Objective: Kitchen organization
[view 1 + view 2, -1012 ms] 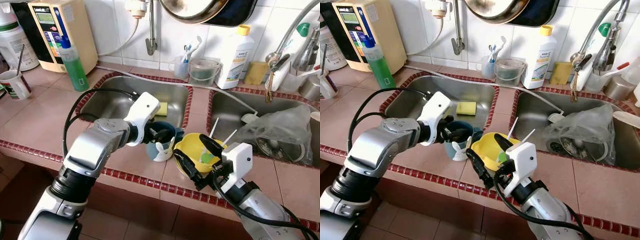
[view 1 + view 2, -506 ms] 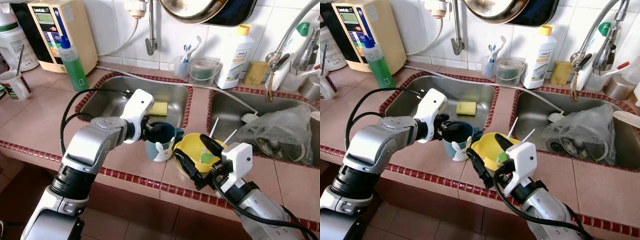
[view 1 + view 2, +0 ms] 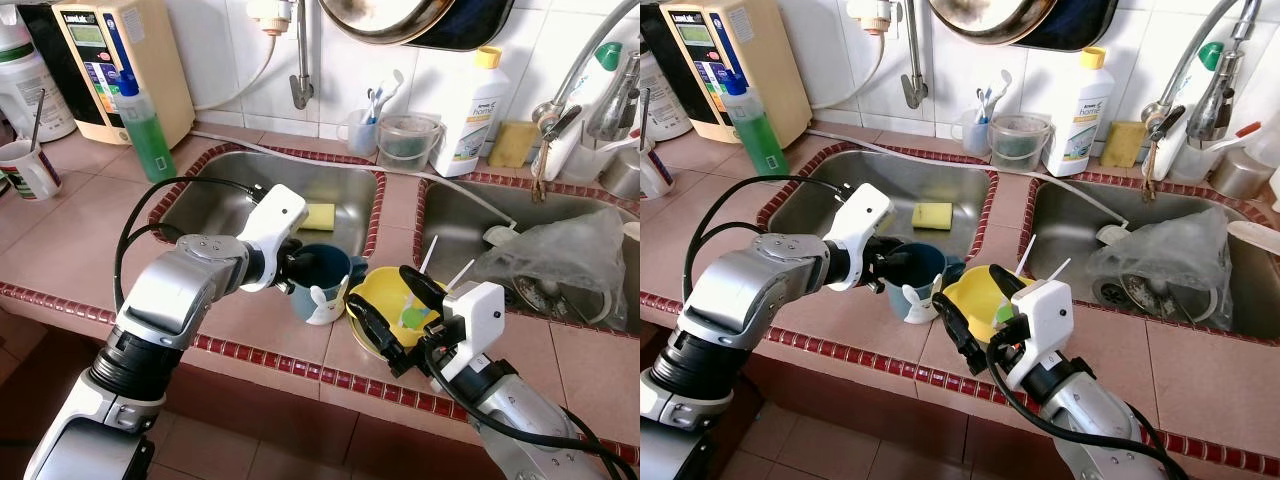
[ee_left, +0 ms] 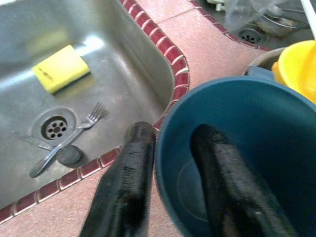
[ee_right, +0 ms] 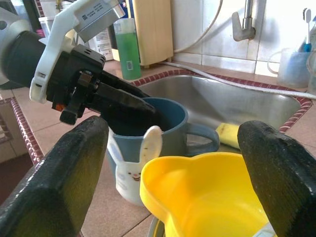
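Left gripper [image 4: 170, 190] open astride the blue mug [image 3: 322, 276] rim, one finger inside, right gripper [image 3: 385, 318] spread wide around the yellow bowl [image 3: 396, 303], just right of the mug.

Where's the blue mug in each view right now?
Left eye: blue mug centre, on the counter ledge.
Right eye: mug left of centre.
Left wrist: mug lower right, rim between the fingers.
Right wrist: mug centre.
Shared landmark: yellow sponge in the sink.
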